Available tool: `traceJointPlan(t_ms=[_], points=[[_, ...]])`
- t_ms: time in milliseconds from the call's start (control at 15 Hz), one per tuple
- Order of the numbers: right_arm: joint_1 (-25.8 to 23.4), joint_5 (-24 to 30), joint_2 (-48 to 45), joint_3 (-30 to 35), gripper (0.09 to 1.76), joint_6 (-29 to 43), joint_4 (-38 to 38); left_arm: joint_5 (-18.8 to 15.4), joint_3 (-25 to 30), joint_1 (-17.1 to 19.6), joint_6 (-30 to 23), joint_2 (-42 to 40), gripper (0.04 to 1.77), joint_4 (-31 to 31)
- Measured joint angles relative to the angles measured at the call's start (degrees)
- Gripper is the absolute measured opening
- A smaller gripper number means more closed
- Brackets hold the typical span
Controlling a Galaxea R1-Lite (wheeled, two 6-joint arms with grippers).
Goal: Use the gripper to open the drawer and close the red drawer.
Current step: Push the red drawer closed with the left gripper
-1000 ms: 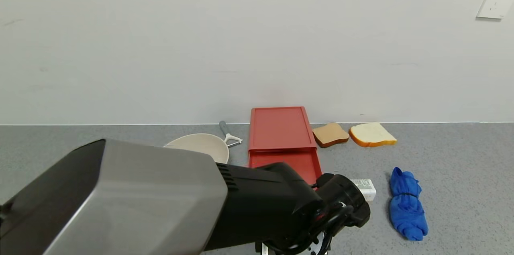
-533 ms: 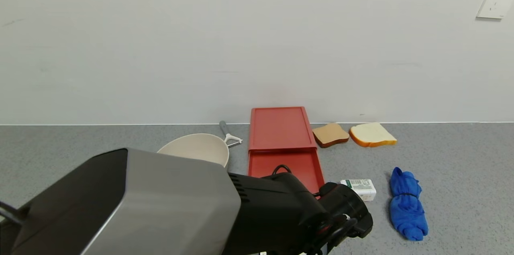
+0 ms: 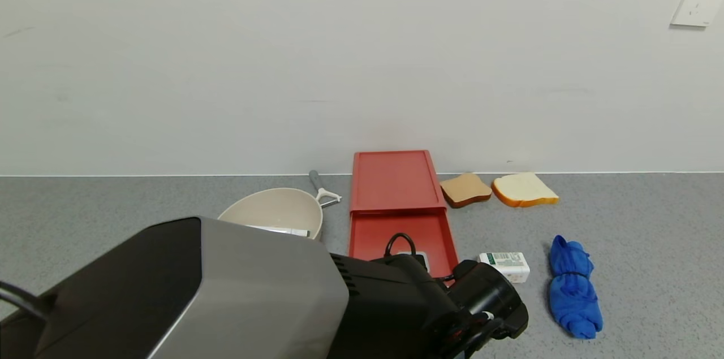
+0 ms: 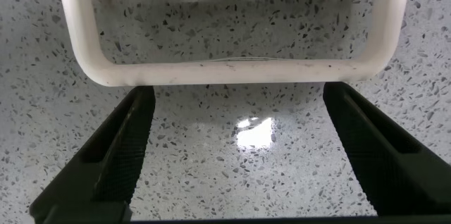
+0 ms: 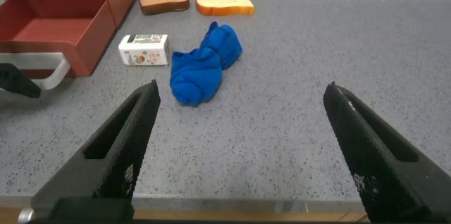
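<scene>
Spreading wide, the left gripper (image 4: 236, 157) has its fingers (image 4: 116, 150) parted just short of the white handle (image 4: 232, 69), touching nothing; that clearance suggests it has let go with the opening done, or is lining up to push. The drawer (image 3: 403, 237) stands pulled out of its case (image 3: 394, 179) against the wall, and its tray looks empty where it shows. Beside it, the bowl (image 3: 271, 213) holds something pale I cannot identify. The right gripper (image 5: 239, 153) hangs open, idle above the counter (image 5: 296, 111) well right of the drawer.
</scene>
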Motion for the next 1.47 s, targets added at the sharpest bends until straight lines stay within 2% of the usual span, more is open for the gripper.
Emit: traceJointPlan(t_ms=[467,733,1467], points=[[0.02,0.00,0.00,0.00,1.71,0.00,0.00,1.57,-0.44,0.67,1.71,0.04,1.72,-0.56],[0.00,0.00,0.00,0.00,1.71,0.00,0.00,2.34,-0.39,1.22,4.17,0.12,1.72,-3.21],[0.02,0.02,0.00,0.00,1.71,0.00,0.02,2.58,-1.49,5.84,12.71,1.11,1.72,-10.01]])
